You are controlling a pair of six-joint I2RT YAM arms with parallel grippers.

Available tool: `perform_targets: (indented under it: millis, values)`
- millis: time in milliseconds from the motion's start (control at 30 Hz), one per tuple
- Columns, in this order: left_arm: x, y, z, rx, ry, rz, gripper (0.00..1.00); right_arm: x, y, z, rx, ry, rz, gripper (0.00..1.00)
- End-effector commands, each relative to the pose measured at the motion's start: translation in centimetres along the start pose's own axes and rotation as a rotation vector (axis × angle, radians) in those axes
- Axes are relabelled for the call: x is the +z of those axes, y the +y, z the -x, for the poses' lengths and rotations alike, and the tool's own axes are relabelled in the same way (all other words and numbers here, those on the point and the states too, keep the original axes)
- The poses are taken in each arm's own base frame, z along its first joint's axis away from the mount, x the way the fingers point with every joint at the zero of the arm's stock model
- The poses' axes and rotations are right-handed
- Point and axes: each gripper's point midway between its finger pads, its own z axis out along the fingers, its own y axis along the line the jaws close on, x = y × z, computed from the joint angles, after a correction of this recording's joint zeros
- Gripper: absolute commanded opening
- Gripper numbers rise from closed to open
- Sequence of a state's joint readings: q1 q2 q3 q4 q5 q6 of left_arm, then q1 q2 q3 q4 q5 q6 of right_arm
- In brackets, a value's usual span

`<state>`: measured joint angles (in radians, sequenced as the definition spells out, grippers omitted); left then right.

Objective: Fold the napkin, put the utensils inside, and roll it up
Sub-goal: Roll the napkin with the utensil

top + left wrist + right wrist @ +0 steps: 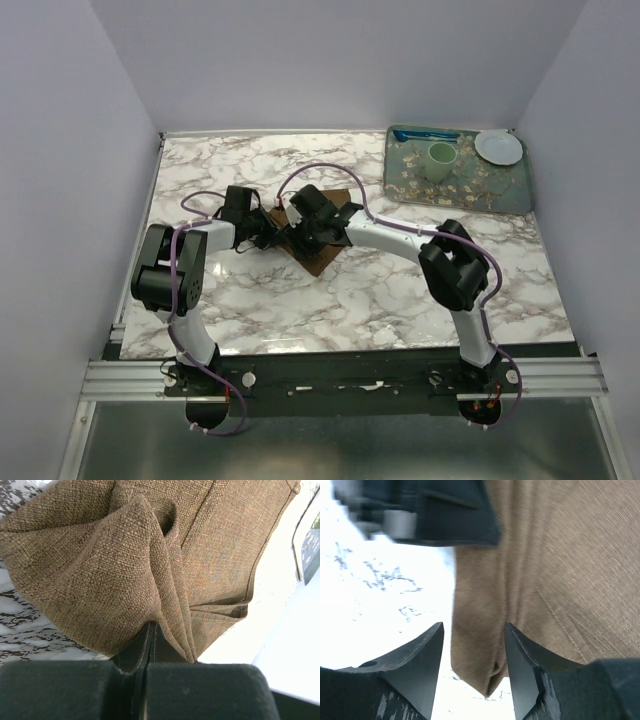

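The brown napkin point(125, 565) lies bunched in the middle of the marble table point(400, 290), coarse-woven and puckered into soft folds. The left gripper point(151, 630) pinches a gathered fold tight. The right gripper point(474, 630) stands parted, a folded corner showing between its fingers.

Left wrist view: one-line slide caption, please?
Left jaws shut on a bunched fold of the brown woven cloth napkin above the white veined marble table.
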<state>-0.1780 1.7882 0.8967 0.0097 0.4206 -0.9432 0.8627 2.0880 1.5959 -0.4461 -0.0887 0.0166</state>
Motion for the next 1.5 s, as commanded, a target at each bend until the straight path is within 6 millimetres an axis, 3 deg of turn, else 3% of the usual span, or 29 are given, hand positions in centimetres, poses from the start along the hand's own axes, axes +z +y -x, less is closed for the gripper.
perform_targets:
  millis: [0, 267, 633, 733, 900, 1000, 1100, 1133, 1233, 1400, 1467]
  values:
    - [0.8, 3.6, -0.6, -0.014, 0.008, 0.133, 0.01, 0.0, 0.5, -0.2, -0.077, 0.001, -0.037, 0.62]
    - [0.8, 3.6, -0.8, -0.018, 0.017, 0.125, 0.01, 2.0, 0.8, -0.1, -0.057, 0.015, -0.025, 0.60]
    - [0.8, 3.1, -0.7, -0.027, 0.022, 0.108, 0.00, 4.8, 0.1, -2.5, -0.017, 0.084, -0.113, 0.48]
    - [0.7, 3.0, -0.8, -0.024, 0.026, 0.100, 0.00, 5.4, -0.2, -4.1, 0.015, 0.122, -0.138, 0.42]
    - [0.2, 2.5, 0.1, -0.026, 0.010, 0.065, 0.01, 5.7, 0.5, -5.6, 0.069, 0.152, -0.111, 0.21]
    - [-0.6, 1.2, 1.1, 0.006, -0.011, 0.029, 0.05, 5.8, 1.2, -5.8, 0.086, 0.143, -0.074, 0.11]
    - [-1.8, -0.3, 2.3, 0.045, -0.036, 0.009, 0.13, 5.6, 2.3, -5.1, 0.119, 0.120, -0.005, 0.01]
    - [-2.4, -1.0, 3.1, 0.058, -0.058, -0.004, 0.23, 5.6, 2.9, -5.0, 0.132, 0.117, 0.031, 0.01]
    - [-4.7, -2.8, 4.5, 0.116, -0.114, -0.014, 0.39, 5.5, 3.9, -4.4, 0.176, 0.108, 0.111, 0.01]
    - [-8.8, -2.9, 5.2, 0.153, -0.206, 0.041, 0.54, 5.0, 4.7, -3.9, 0.288, 0.096, 0.245, 0.01]
    - [-9.5, -1.7, 4.8, 0.117, -0.219, 0.098, 0.59, 4.8, 5.7, -3.6, 0.328, 0.092, 0.334, 0.01]
